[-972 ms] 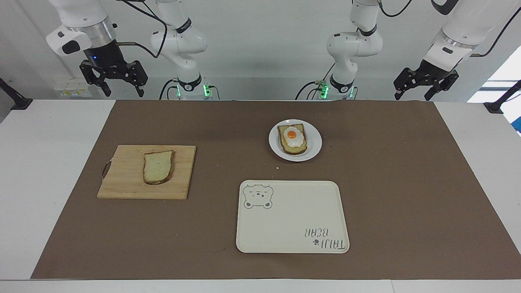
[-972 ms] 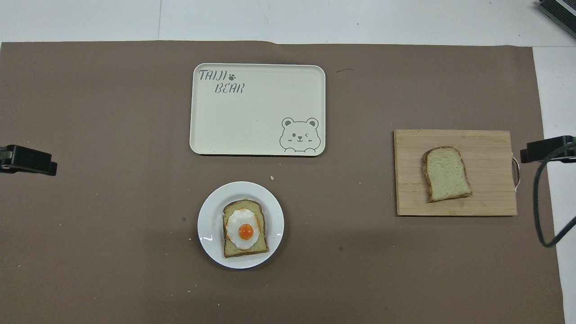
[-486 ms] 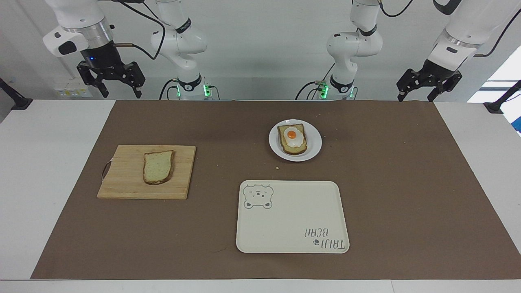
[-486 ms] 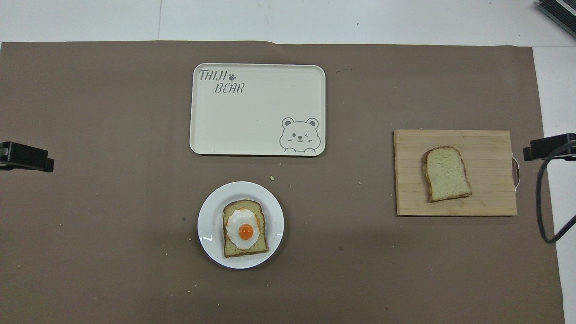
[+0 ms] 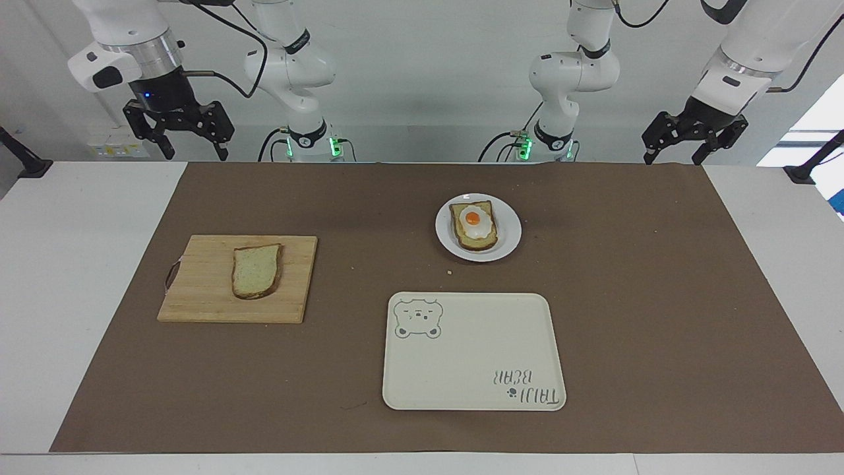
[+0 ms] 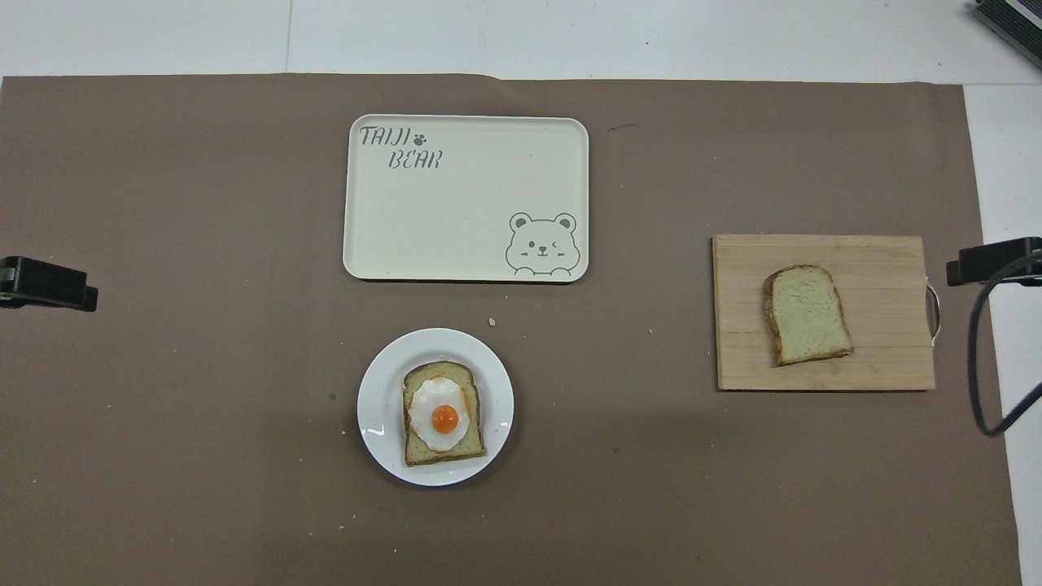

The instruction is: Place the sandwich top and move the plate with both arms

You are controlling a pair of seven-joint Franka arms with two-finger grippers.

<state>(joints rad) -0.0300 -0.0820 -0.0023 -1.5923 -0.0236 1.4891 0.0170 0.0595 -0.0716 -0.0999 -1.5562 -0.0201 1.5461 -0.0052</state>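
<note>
The sandwich top [image 5: 256,270] [image 6: 807,314], a plain slice of bread, lies flat on a wooden cutting board [image 5: 204,293] toward the right arm's end of the table. The white plate [image 5: 511,232] [image 6: 376,407] sits mid-table and carries a bread slice topped with a fried egg [image 5: 473,225]. My right gripper [image 5: 192,153] hangs open and holds nothing, over the right end of the table near the board's handle. My left gripper [image 5: 671,158] hangs open and holds nothing, over the left end of the table. Both are well apart from bread and plate.
A cream tray with a bear drawing [image 5: 475,349] [image 6: 464,203] lies farther from the robots than the plate. A brown mat [image 5: 659,297] covers most of the table. A few crumbs lie near the plate. The board [image 6: 887,358] has a metal handle at its outer end.
Both grippers have drawn slightly outward toward their ends of the table and stay open. Bread, plate, board and tray have not moved.
</note>
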